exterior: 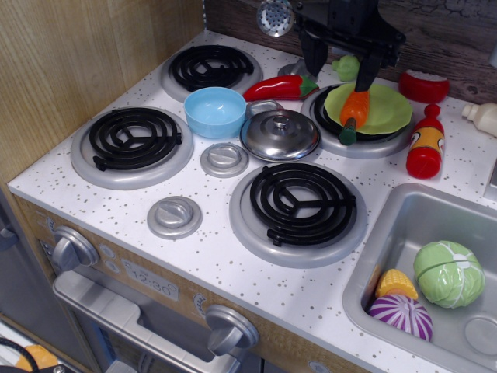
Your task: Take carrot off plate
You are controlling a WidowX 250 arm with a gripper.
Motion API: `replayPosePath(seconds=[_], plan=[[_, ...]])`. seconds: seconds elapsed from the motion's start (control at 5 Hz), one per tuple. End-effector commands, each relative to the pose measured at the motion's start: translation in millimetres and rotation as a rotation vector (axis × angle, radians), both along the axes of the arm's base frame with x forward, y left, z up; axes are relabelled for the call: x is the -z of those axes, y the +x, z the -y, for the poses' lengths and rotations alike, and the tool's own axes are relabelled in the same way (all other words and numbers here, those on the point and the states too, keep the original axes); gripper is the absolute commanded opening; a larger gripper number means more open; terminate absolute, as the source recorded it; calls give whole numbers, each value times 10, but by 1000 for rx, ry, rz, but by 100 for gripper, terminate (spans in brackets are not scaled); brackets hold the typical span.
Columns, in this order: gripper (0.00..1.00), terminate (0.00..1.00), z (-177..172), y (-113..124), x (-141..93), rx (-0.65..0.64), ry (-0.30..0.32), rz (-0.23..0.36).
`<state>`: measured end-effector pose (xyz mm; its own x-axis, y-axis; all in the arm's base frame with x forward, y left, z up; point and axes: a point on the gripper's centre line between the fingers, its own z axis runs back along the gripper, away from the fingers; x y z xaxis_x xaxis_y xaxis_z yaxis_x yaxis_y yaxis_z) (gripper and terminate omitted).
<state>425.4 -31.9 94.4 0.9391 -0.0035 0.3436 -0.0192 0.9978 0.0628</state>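
Observation:
The orange carrot (pixel 354 112) lies on the lime-green plate (pixel 384 110), which sits on the back right burner. Its dark green stem end hangs over the plate's near-left rim. My black gripper (pixel 340 71) hangs open above the back left of the plate. Its left finger stands by the red chili, and its right finger stands over the carrot's upper end and hides it. It holds nothing.
A red chili pepper (pixel 279 88), a metal lid (pixel 280 134) and a light blue bowl (pixel 215 111) lie left of the plate. A red-and-yellow bottle (pixel 425 148) stands to its right. The sink (pixel 404 233) at the front right holds toy vegetables.

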Motion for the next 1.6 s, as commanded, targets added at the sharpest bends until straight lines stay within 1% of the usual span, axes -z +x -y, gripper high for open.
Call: replayPosePath(seconds=[0.0, 0.2, 0.4, 0.6, 0.8, 1.0, 1.2, 1.4], plan=[[100, 0, 18, 248, 31, 14, 0, 77], [100, 0, 61, 306, 212, 20, -36, 81], [100, 0, 92, 335, 351, 16, -31, 66], [100, 0, 63, 396, 461, 21, -43, 62], [0, 0, 73, 388, 429, 5, -22, 49], [0, 0, 37, 314, 228, -26, 25, 38], [0, 0, -52, 183, -3, -90, 91, 21], [0, 0, -291, -90, -123, -167, 167, 19]])
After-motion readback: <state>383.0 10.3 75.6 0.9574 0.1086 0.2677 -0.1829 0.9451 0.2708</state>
